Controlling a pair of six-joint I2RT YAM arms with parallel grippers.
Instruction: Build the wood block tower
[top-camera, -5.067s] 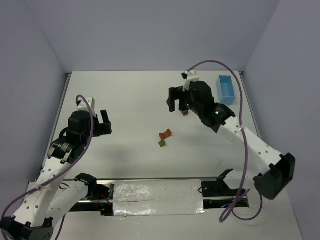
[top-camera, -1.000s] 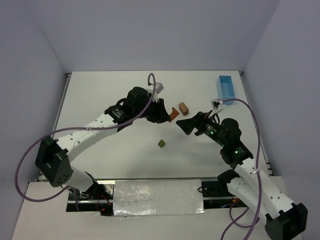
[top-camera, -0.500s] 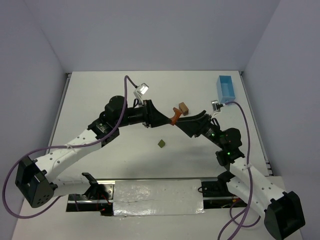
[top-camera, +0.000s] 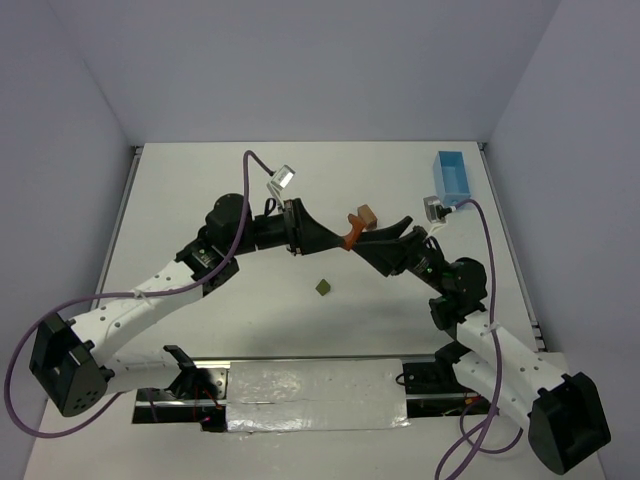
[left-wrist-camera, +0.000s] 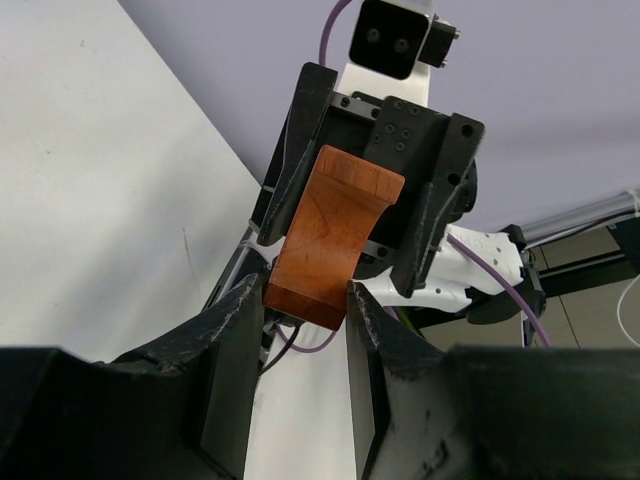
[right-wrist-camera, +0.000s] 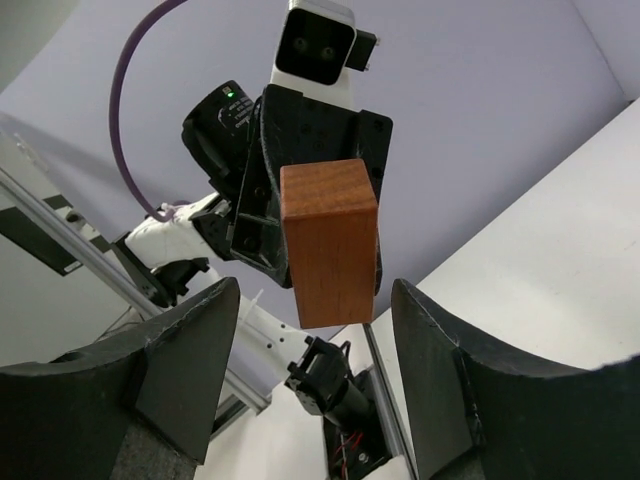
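While passing across in mid-air, hold left gripper (left-wrist-camera: 300, 335) pinched on the lower end of the orange-brown arch block (left-wrist-camera: 335, 235). Centre right gripper (right-wrist-camera: 312, 300), now spread wide either side of the upper end without touching, and close squarely on the flat faces before letting go on the left. Noted left arm (top-camera: 150, 290) stretched high toward mid-table (top-camera: 200, 180), right arm (top-camera: 490, 345) reaching in opposite, fingertips facing. Found no tower yet, only olive cube (top-camera: 324, 287) loose below and tan block (top-camera: 367, 215) just behind.
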